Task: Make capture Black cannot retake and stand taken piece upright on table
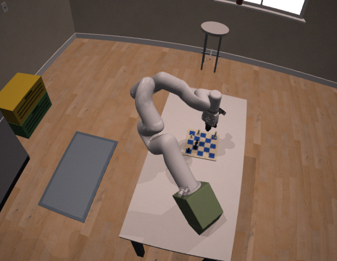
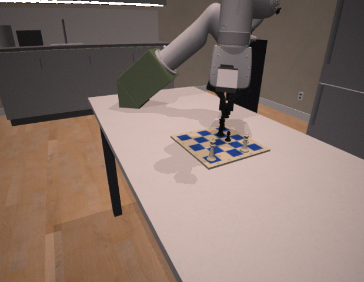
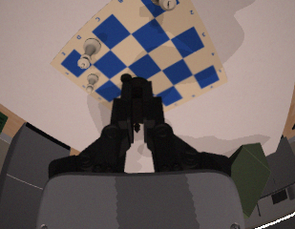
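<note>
The jaws [image 1: 210,125] [image 2: 226,108] are pinching a black chess piece [image 2: 225,116] [image 3: 139,80], mostly hidden. Below them, the checkered board [image 1: 206,157] [image 2: 195,155] [image 3: 218,84] sits on the bench [image 1: 173,222] [image 2: 236,212] [image 3: 262,95] with black and white pieces standing up.

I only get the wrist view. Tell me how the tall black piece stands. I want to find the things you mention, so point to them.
Observer: The exterior view shows the tall black piece [image 1: 195,146] [image 2: 220,130] upright.

Operator: Check the board's corners for anything black.

Observer: The top view shows a short black piece [image 1: 188,150] on a blue corner square of the board [image 1: 201,157] [image 2: 192,151] [image 3: 123,50].

Operator: Now report the gripper's height.

Observer: In the exterior view, the gripper [image 1: 210,128] [image 2: 225,113] [image 3: 137,94] is raised off the board's surface.
</note>
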Controlling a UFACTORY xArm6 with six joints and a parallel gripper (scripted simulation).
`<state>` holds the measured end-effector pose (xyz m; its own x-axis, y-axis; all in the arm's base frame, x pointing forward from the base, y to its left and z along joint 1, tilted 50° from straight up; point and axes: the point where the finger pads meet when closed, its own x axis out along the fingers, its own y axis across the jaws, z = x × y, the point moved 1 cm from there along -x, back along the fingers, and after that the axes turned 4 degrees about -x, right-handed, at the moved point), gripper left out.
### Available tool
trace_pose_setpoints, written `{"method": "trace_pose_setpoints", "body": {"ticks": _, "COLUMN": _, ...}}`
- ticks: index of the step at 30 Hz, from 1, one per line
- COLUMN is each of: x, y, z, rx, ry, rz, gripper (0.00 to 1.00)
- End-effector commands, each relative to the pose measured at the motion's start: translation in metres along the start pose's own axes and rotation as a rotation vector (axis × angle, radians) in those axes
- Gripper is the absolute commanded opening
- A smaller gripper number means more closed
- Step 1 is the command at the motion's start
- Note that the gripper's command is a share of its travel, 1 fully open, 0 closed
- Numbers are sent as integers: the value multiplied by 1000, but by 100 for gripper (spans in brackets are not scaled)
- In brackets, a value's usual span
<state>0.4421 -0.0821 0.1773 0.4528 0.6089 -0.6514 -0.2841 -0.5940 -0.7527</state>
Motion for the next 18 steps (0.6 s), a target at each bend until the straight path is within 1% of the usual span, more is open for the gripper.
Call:
{"method": "trace_pose_setpoints", "body": {"ticks": 1, "x": -1, "y": -5, "z": 2, "rx": -193, "ry": 10, "rz": -7, "gripper": 0}}
{"method": "trace_pose_setpoints", "body": {"ticks": 13, "x": 1, "y": -29, "z": 13, "rx": -888, "ry": 1, "rz": 6, "gripper": 0}}
{"method": "trace_pose_setpoints", "body": {"ticks": 15, "x": 1, "y": -29, "z": 13, "rx": -888, "ry": 1, "rz": 6, "gripper": 0}}
{"method": "trace_pose_setpoints", "body": {"ticks": 16, "x": 1, "y": -31, "z": 14, "rx": -1052, "ry": 3, "rz": 5, "gripper": 0}}
{"method": "trace_pose_setpoints", "body": {"ticks": 18, "x": 1, "y": -36, "z": 16, "rx": -1136, "ry": -2, "rz": 9, "gripper": 0}}
